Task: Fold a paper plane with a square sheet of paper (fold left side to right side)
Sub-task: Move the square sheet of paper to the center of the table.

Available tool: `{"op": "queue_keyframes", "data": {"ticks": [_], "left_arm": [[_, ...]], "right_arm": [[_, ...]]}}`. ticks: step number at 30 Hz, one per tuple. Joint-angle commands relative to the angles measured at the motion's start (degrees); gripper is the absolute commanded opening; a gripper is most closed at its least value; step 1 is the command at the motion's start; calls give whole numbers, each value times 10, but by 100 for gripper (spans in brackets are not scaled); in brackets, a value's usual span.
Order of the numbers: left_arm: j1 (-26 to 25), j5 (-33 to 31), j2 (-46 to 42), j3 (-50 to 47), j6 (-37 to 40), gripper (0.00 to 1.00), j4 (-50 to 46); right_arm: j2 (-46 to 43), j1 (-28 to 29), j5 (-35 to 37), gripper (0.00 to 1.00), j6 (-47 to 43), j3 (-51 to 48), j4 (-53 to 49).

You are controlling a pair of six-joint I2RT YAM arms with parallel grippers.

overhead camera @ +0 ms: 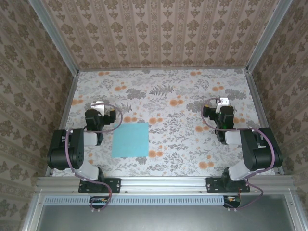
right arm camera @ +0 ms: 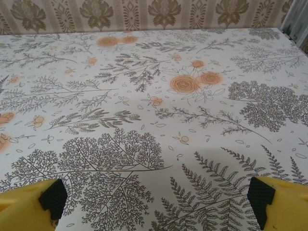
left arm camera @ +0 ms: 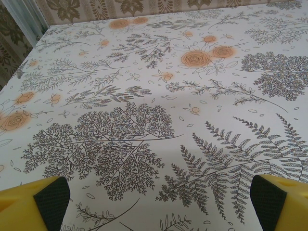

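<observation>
turquoise square sheet of paper, flat on floral table

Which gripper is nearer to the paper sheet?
Left. The left gripper is close to the far left corner of the paper sheet; the right gripper is far to its right.

The fingers of the left pincer and those of the right pincer are cut off at the lower frame corners. Overhead, jaw spacing cannot be resolved.
</observation>
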Motion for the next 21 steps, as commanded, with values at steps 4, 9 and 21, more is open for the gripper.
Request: {"op": "queue_keyframes", "data": {"ticks": [4,9,21], "left_arm": [[3,-37,-19,0,-8,100,16],[0,-83,-122,2,-23,100,-79],[-40,-33,-248,220,-202,98,-645]], "right_arm": [[-2,3,8,100,11,-7,23],[-67,1,27,100,20,29,-94],[-311,7,6,100,187,108,-452]]}}
